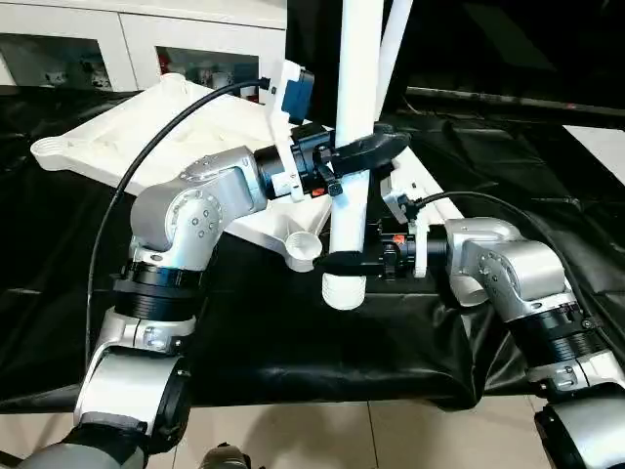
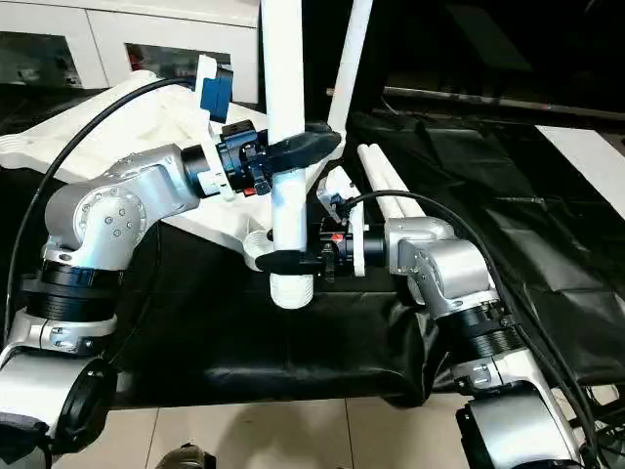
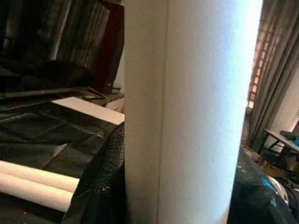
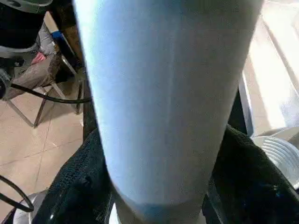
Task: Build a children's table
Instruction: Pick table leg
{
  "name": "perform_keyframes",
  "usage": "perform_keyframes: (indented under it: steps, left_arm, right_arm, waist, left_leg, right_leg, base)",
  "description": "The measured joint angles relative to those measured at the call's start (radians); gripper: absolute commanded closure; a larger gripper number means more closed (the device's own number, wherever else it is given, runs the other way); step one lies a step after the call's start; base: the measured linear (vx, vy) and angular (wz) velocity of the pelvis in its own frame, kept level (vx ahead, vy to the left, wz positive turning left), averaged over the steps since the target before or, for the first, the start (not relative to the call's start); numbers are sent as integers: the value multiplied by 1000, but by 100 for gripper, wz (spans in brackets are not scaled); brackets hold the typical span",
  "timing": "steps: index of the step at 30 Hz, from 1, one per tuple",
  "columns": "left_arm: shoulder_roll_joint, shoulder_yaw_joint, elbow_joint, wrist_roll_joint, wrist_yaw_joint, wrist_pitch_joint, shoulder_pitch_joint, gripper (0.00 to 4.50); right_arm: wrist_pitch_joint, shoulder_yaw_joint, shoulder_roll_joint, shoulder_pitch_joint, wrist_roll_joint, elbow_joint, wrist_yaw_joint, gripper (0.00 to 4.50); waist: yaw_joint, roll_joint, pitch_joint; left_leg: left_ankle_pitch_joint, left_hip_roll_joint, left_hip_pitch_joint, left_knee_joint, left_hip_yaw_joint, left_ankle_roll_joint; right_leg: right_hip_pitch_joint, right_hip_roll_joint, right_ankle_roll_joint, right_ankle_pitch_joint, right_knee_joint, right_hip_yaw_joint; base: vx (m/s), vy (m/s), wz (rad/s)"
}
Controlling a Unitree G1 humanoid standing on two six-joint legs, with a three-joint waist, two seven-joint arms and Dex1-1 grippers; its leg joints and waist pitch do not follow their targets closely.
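My left pincer [image 1: 363, 149] was closed around an upright white leg [image 1: 356, 98], partway up the tube. My right pincer [image 1: 344, 262] clamped the same leg lower down, just above its ribbed bottom end. Both held it firmly; neither stood free. The leg hung just beside a round corner socket [image 1: 305, 248] of the white children's table top [image 1: 146, 137], which lay upside down on the black-covered tabletop [image 1: 293, 342]. The leg's end sat slightly past that socket, toward me, not yet in it. Another leg [image 1: 393, 44] rose beyond the held one. Two spare legs [image 2: 395, 191] lay to the right of the socket. I judged the risk was misalignment: tilted or off-centre, the leg could jam on the socket's rim or push the top away.
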Motion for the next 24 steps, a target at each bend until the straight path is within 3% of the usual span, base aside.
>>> perform_keyframes:
  steps: [12,13,18,24]
  left_arm:
    - [0,0,-3,-1,-8,0,0,273]
    - [1,0,-3,-1,-11,0,0,273]
    - [5,-1,-4,-1,-13,0,1,273]
    - [7,0,-8,-1,-14,0,3,273]
  right_arm:
    - [12,9,0,4,0,0,7,161]
    - [12,9,0,4,0,0,7,187]
    - [12,9,0,4,3,0,11,231]
    - [13,12,1,4,3,-4,12,253]
  waist:
    - [0,0,0]
    - [0,0,0]
    - [0,0,0]
    - [0,0,0]
  left_leg:
    - [0,0,0,0,0,0]
    - [0,0,0,0,0,0]
    - [0,0,0,0,0,0]
    - [0,0,0,0,0,0]
  right_leg:
    - [0,0,0,0,0,0]
    - [0,0,0,0,0,0]
    - [0,0,0,0,0,0]
    - [0,0,0,0,0,0]
  base:
    - [0,0,0]
    - [0,0,0]
    - [0,0,0]
    - [0,0,0]
